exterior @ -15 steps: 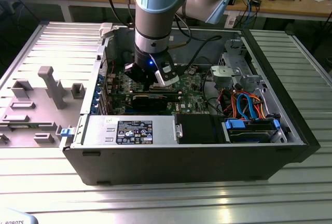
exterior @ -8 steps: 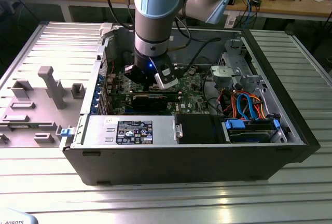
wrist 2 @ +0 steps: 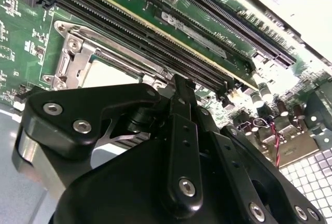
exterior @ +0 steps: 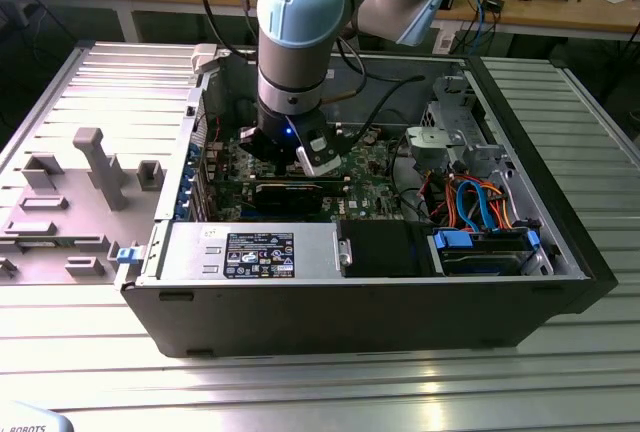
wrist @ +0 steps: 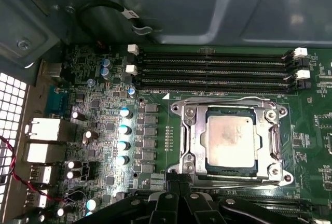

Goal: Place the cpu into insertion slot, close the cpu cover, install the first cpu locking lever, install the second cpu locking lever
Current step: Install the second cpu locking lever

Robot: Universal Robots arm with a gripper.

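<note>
Cpu point(wrist: 231, 137) already sits in insertion slot point(wrist: 188, 140), just ahead of my gripper point(wrist: 179, 190); cpu cover point(wrist: 270, 141) looks shut over it. Levers look down. My gripper is shut and empty.

Arm point(exterior: 300, 32) is reaching down into open computer case point(exterior: 560, 252); gripper point(exterior: 300, 155) is hovering over green motherboard point(exterior: 375, 167).

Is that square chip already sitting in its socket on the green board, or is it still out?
In. In the first wrist view the chip lies flat inside the socket, with the silvery cover framing its edges.
</note>
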